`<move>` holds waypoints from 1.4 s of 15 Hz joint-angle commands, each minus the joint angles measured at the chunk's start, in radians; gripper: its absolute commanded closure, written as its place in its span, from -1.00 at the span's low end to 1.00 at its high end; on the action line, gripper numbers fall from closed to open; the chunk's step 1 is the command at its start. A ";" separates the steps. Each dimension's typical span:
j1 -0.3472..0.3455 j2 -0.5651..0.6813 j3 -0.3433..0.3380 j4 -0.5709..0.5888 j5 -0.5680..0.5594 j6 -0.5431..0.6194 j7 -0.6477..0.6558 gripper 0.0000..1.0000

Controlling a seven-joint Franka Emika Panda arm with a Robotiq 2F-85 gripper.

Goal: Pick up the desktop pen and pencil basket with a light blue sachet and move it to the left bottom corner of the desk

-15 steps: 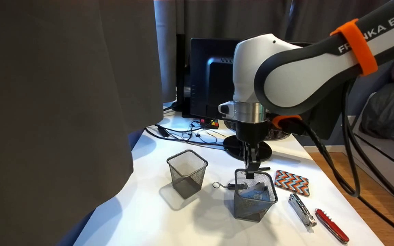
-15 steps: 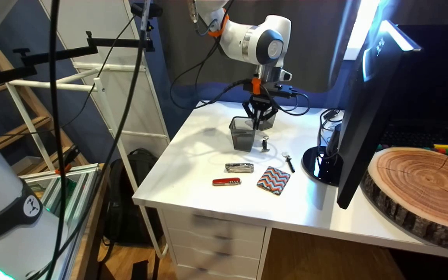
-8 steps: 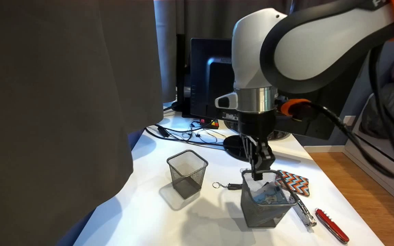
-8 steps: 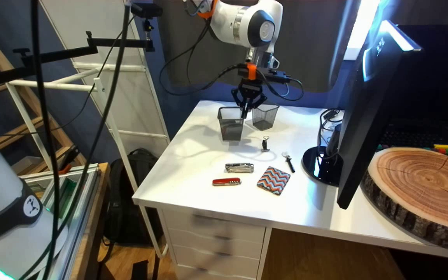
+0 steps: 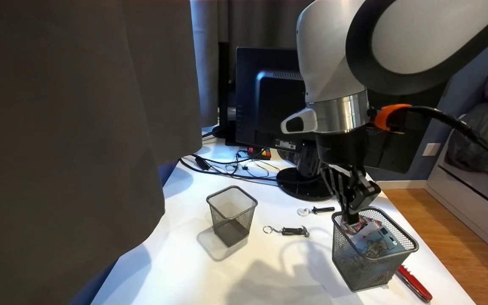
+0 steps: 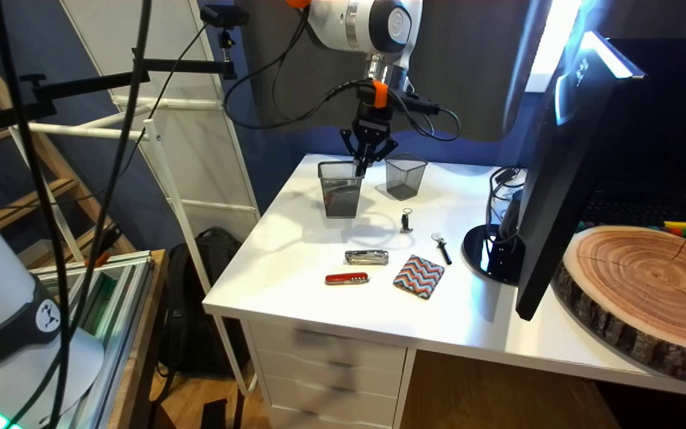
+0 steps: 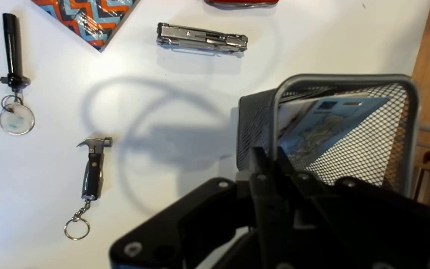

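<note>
Wrist view, nearest item: your pincer (image 7: 271, 152), clamped on the rim of the pen and pencil basket (image 7: 366, 149). Basket: dark grey wire mesh, squarish, mouth upward, held above the white surface (image 6: 283, 286), shadow cast to one side; your pincer masks part of it here. Contents: light blue sachet (image 7: 334, 119), leaning inside, a paler piece (image 7: 292, 112) beside it.

Next out, lying on the surface, each apart from the rest: hammer-headed keyring tool (image 7: 94, 170), black handle, chain and ring; silver multi-tool (image 7: 202, 38); black stick-shaped keyring (image 7: 11, 52) with a clear disc; zigzag-patterned case (image 7: 92, 18), orange, blue and dark; red pocket knife (image 6: 346, 278), near the multi-tool, only its edge reaching your wrist camera.

Obstruction, in an exterior view: the basket (image 5: 364, 269) stands before one end of the red pocket knife, hides the multi-tool, and lets you see the zigzag-patterned case only in part, through its mesh.

Second mesh cup (image 5: 232, 216): like build, upright on the surface in both exterior views, apart from the basket.

Farther: monitor (image 5: 278, 106), black, on a round base, partly masked by your arm (image 5: 333, 63) in an exterior view; wood slab (image 6: 641, 280), round, bark-edged, past the monitor; grey curtain (image 5: 79, 127), filling one side of an exterior view.
</note>
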State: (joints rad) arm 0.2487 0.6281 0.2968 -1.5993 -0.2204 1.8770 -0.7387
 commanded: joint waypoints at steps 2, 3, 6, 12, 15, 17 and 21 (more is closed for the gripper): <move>0.009 -0.092 0.023 -0.153 -0.044 0.129 -0.138 0.97; 0.010 -0.119 0.029 -0.204 -0.053 0.173 -0.161 0.97; 0.034 -0.211 0.056 -0.363 -0.083 0.262 -0.205 0.97; 0.057 -0.382 0.094 -0.582 -0.148 0.280 -0.349 0.97; 0.065 -0.336 0.086 -0.541 -0.111 0.311 -0.319 0.87; 0.060 -0.371 0.084 -0.570 -0.112 0.333 -0.331 0.97; 0.034 -0.420 0.067 -0.706 -0.164 0.424 -0.428 0.97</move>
State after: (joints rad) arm 0.2968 0.2585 0.3798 -2.1984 -0.3492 2.2266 -1.1094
